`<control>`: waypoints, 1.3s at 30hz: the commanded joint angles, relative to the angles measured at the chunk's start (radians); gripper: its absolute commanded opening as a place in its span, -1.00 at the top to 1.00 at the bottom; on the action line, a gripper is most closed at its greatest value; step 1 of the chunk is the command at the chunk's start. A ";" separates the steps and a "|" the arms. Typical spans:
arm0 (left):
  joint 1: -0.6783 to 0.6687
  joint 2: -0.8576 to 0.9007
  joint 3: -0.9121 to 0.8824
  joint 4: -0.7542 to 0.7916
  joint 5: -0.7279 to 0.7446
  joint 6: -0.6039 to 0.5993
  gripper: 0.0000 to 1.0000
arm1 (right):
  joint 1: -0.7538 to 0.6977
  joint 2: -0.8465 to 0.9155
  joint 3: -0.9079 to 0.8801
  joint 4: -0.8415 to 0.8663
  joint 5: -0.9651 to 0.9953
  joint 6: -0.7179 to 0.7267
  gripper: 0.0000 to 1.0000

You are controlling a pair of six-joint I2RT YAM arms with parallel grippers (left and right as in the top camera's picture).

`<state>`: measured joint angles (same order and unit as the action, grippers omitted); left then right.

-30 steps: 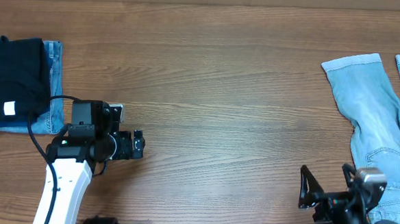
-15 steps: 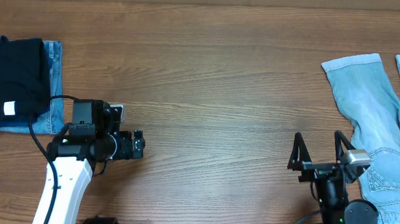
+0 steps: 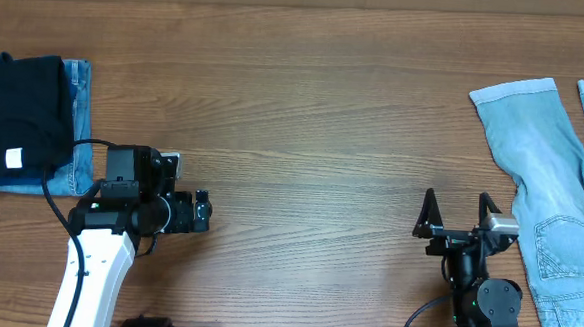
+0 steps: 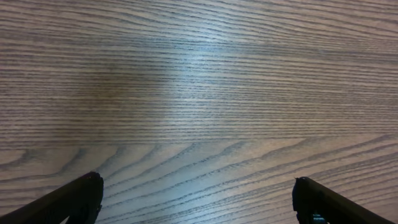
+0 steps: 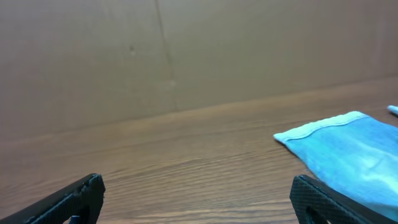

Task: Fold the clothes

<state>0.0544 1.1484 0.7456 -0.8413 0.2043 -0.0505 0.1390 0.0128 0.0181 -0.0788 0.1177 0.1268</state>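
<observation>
The clothes (image 3: 19,109), a black garment with a small white label (image 3: 14,158), lie folded at the table's far left edge on top of a mid-blue denim piece (image 3: 77,122). My left gripper (image 3: 195,212) hovers to their right, over bare wood, and touches nothing. In the left wrist view the left gripper (image 4: 198,183) is open, with only wood grain between its fingers. My right gripper (image 3: 457,214) is near the front edge at the right, open and empty. The right wrist view shows the right gripper (image 5: 198,182) facing the back wall. The clothes are in neither wrist view.
Light blue jeans (image 3: 551,187) lie spread at the right side, just right of my right gripper, and their hem (image 5: 348,149) shows in the right wrist view. A brown wall (image 5: 186,56) rises behind the table.
The right arm has swung left and come down clear of the jeans, its fingers now over wood and pointing to the back. The left arm and the clothes have not moved.
</observation>
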 commanded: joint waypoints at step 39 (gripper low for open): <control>0.003 -0.412 -0.243 0.200 -0.021 0.000 -1.00 | 0.006 -0.010 -0.010 0.004 -0.031 0.005 -1.00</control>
<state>0.0544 0.9176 0.6353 -0.7139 0.1856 -0.0502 0.1390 0.0128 0.0181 -0.0788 0.0925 0.1268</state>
